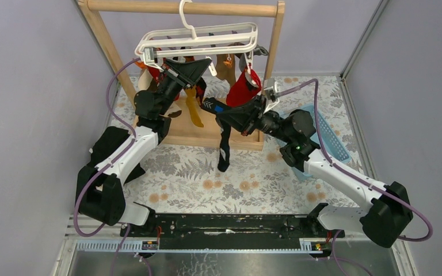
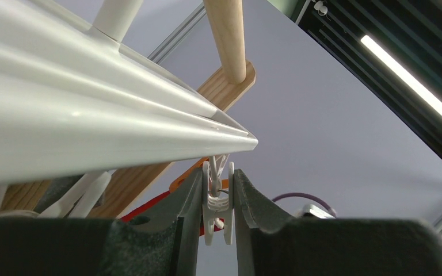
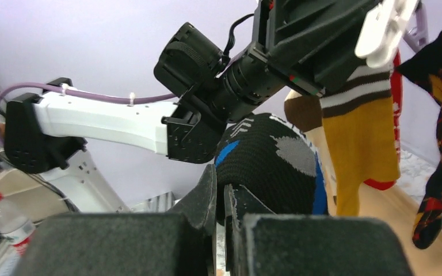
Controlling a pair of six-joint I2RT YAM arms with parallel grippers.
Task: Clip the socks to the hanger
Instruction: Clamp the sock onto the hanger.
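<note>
Left wrist: left fingers (image 2: 190,208) pinch clip (image 2: 217,202) (right fingers (image 3: 206,196) grip black sock (image 3: 270,167)).

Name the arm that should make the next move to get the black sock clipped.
Right, likely: the right gripper pinches the black sock; the left gripper is squeezing a clip under the hanger.

Bright, even light; a ceiling strip light (image 2: 406,75) glares, and the close hanger (image 2: 92,132) looks blurred.
</note>
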